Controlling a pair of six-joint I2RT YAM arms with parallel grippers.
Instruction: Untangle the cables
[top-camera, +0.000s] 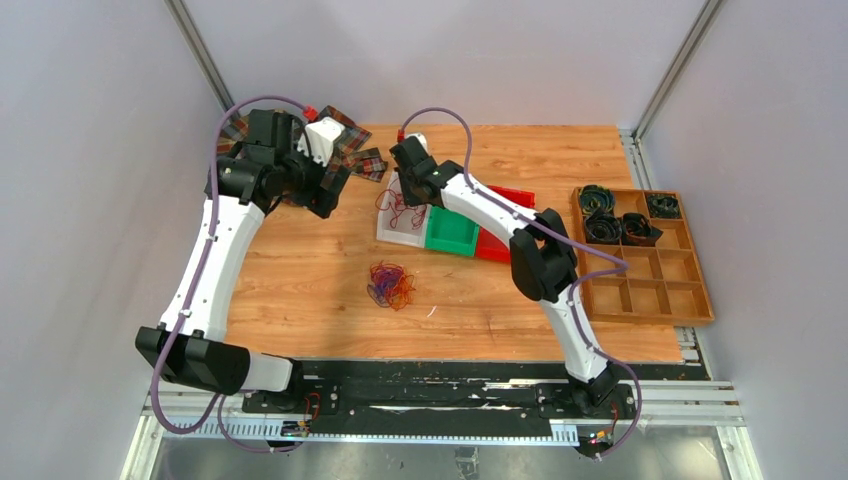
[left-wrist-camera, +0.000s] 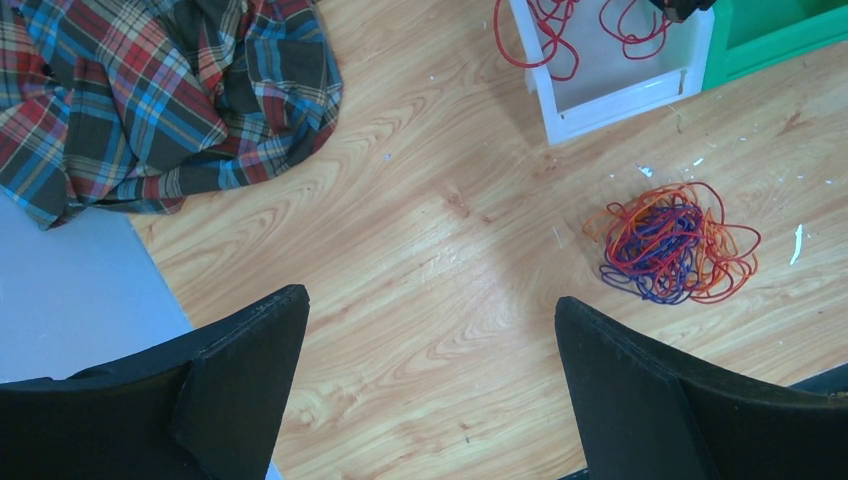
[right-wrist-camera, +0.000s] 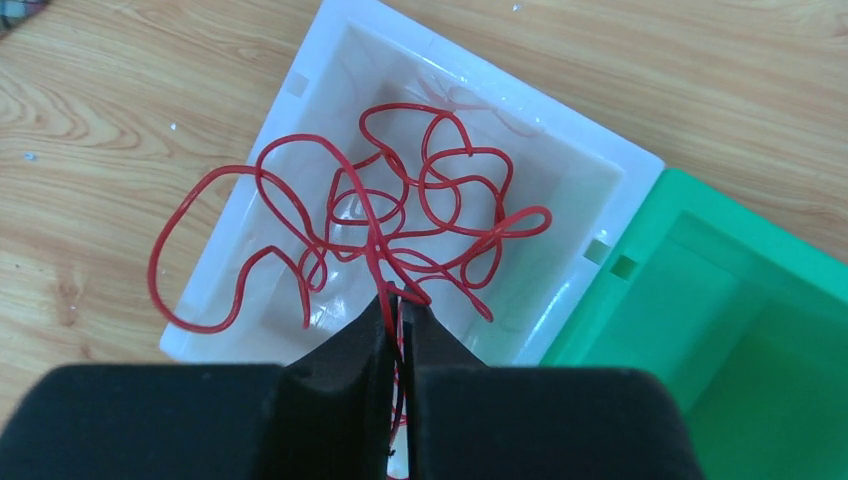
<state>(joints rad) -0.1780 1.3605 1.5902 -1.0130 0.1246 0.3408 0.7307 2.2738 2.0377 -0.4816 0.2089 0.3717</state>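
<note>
A loose tangle of red, orange and purple cables (top-camera: 390, 285) (left-wrist-camera: 675, 243) lies on the wooden table in front of the bins. My right gripper (right-wrist-camera: 400, 305) (top-camera: 408, 190) is shut on a red cable (right-wrist-camera: 400, 200) (top-camera: 402, 210), pinched between its fingertips. The cable's loops hang over and into the white bin (right-wrist-camera: 620, 165) (top-camera: 392, 232), and one loop spills over the bin's left rim. My left gripper (left-wrist-camera: 430, 300) (top-camera: 325, 195) hovers open above bare table, left of the tangle, with nothing between its fingers.
A green bin (top-camera: 450, 235) (right-wrist-camera: 760, 300) stands right of the white one, with a red bin (top-camera: 512, 196) to the right of it. A plaid cloth (top-camera: 362, 160) (left-wrist-camera: 150, 100) lies at the back left. A wooden compartment tray (top-camera: 690, 300) at the right holds black coils (top-camera: 600, 200).
</note>
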